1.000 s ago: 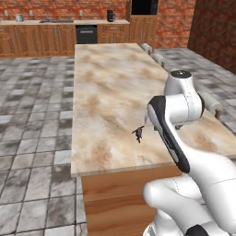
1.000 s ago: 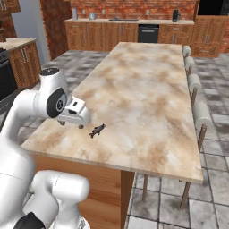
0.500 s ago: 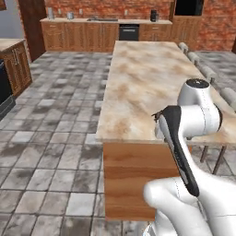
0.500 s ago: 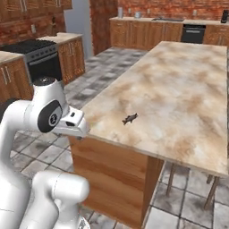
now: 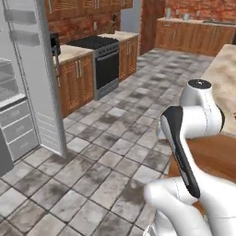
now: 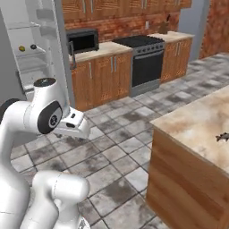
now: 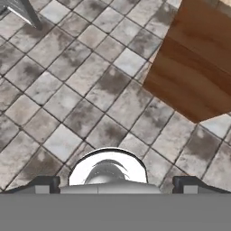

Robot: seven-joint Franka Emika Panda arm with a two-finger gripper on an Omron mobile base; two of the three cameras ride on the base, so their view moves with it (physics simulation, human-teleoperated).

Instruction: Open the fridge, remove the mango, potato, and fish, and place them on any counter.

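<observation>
Hand: my hand [image 7: 115, 182] is spread wide and carries nothing, pointing down at the tiled floor [image 7: 67, 90].
Fish: the fish [image 6: 222, 137] lies on the table [image 6: 201, 125], near its edge.
Fridge: the fridge [image 5: 27, 83] stands open on my left, white shelves showing; two small items [image 6: 27, 47] sit on a shelf, too small to name.
Doing it well: I judge I should square up to the shelves first, then reach in level.
Changed: a second ago my base faced the table lengthwise; now it has turned partway left toward the fridge.

Flat, even rendered light with barely any shadows or glare; all views look soft and low-resolution.
</observation>
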